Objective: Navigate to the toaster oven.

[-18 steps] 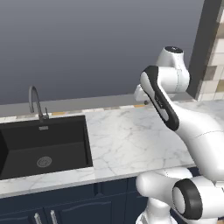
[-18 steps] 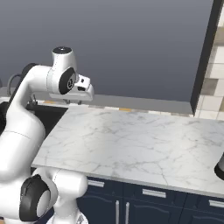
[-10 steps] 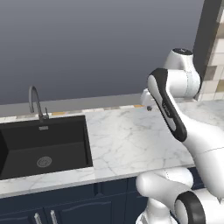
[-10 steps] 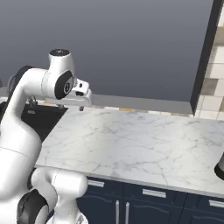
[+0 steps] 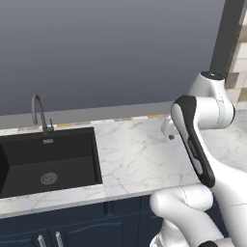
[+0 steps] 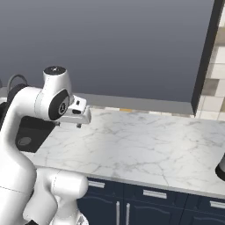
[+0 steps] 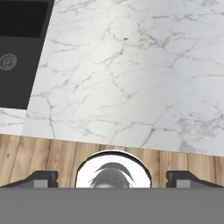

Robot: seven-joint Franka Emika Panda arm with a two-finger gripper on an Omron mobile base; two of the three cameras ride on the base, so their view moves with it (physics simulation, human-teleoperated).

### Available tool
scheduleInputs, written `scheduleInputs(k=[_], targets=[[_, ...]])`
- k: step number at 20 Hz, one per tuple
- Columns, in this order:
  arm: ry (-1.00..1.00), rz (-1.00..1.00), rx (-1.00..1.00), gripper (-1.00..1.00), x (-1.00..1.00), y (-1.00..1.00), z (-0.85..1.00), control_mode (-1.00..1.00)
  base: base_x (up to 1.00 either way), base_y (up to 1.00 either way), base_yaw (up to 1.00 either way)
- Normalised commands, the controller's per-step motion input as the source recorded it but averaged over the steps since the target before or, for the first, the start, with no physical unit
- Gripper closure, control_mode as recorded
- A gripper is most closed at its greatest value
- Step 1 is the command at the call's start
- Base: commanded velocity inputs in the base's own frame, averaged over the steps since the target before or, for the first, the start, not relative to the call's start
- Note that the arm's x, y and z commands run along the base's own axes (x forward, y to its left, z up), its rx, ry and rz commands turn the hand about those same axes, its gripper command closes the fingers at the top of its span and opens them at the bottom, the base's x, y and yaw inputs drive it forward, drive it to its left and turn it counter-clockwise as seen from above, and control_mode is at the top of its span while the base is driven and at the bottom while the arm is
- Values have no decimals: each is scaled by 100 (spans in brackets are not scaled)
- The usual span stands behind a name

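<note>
Left base view: one black sink (image 5: 48, 161) with one curved faucet (image 5: 39, 112) at 9 o'clock on the white marble surface (image 5: 140, 154), the claw (image 5: 169, 136) hanging over the surface at 3 o'clock. Right base view: the claw (image 6: 78, 125) hovers above the surface (image 6: 145, 149), touching nothing; one dark object (image 6: 220, 168) is cut off at 4 o'clock. Hand view: two fingertips (image 7: 41, 177) stand wide apart, empty, over marble with one sink (image 7: 17, 48) at 10 o'clock; toaster oven location cannot be told.
</note>
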Motion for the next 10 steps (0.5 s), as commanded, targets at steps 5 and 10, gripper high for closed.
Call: scheduleInputs(k=[5,10], targets=[[0,0,0,-100,-4,0,-8,100,-25,-6,0],[0,0,0,-100,0,0,0,100,-36,-22,-9]])
